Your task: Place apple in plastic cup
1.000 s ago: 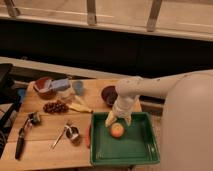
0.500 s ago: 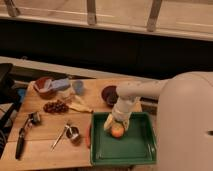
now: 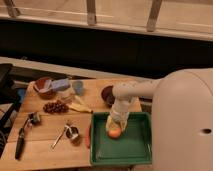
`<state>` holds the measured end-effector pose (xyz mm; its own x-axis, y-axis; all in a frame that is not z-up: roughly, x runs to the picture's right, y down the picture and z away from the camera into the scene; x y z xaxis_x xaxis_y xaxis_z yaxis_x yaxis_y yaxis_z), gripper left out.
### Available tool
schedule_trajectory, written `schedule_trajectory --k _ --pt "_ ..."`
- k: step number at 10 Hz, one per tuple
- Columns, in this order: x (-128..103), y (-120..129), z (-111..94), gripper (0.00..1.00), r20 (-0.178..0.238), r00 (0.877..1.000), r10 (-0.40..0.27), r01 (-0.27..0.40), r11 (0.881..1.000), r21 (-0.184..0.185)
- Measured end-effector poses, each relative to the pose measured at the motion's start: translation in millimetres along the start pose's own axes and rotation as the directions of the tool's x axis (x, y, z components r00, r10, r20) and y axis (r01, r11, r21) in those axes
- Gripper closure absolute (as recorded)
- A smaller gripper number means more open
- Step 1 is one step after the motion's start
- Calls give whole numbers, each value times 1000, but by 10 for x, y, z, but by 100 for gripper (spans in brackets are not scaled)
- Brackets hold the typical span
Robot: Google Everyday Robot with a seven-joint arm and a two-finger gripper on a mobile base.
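The apple (image 3: 115,133), yellow-orange with a reddish blush, lies in the green tray (image 3: 135,147) near its upper left corner. My gripper (image 3: 116,125) hangs straight down from the white arm, directly over the apple and right at its top. The plastic cup (image 3: 78,88), a small pale blue-grey tumbler, stands on the wooden table at the back, to the upper left of the tray and well apart from the gripper.
A dark maroon bowl (image 3: 107,95) sits just behind the tray beside the arm. A red-brown bowl (image 3: 43,87) and a blue-grey block (image 3: 61,84) stand at back left. Dark red grapes (image 3: 55,106), yellow pieces (image 3: 79,106) and utensils (image 3: 22,135) lie left of the tray.
The arm has drawn in and the gripper has come down closer onto the apple. The apple has stayed in the same spot in the tray.
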<state>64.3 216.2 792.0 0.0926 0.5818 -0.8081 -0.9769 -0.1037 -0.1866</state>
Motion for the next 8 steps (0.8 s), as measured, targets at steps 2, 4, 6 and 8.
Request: schedule_trajectory --k 2,4,6,8 --pt "-11 -9 -96 100 41 999 0 -1 1000 14" --pt "5 -6 -353 100 99 995 -9 5 999 39" --pt "11 37 -805 100 186 982 -29 16 997 69" --pt "-42 104 -1313 100 279 959 -58 28 994 110"
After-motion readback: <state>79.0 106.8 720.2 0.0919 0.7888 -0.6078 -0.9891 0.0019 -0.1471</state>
